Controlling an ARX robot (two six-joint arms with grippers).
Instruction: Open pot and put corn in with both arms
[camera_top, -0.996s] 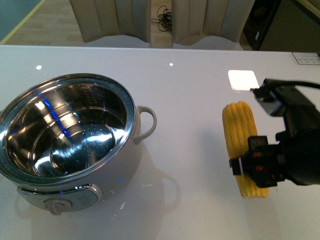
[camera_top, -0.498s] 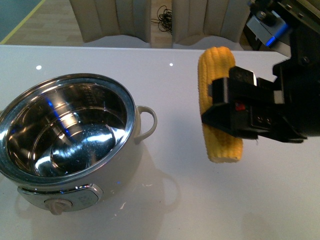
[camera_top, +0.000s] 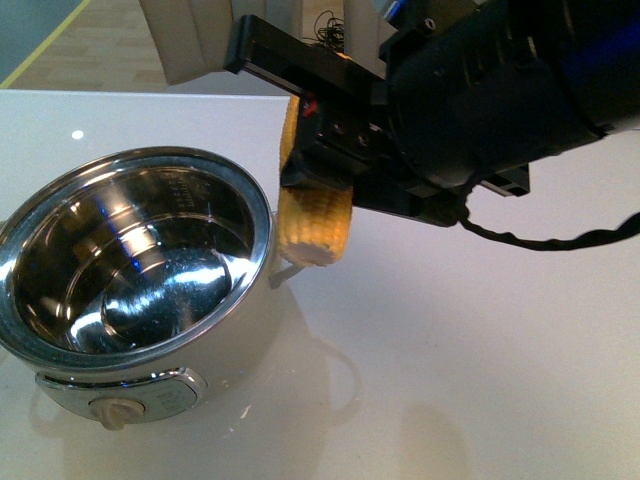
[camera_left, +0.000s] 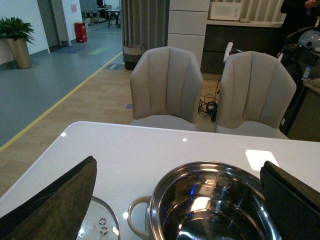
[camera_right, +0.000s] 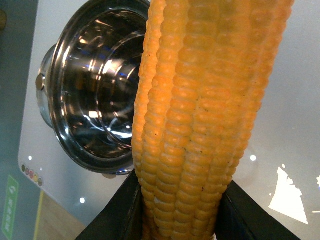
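The pot stands open at the table's left, steel inside empty, cream body and knob facing me. My right gripper is shut on the corn and holds it in the air, end down, just right of the pot's rim, above its right loop handle. In the right wrist view the corn fills the frame between the black fingers, with the pot beyond it. My left gripper is open and empty, its fingers spread high above the table.
A glass lid lies on the table beside the pot's handle. Two beige chairs stand past the table's far edge. The right arm's black cable hangs over the table at the right.
My right gripper has lifted the corn off the table at the right and carried it up and left, to the pot's right rim. The pot has not moved.
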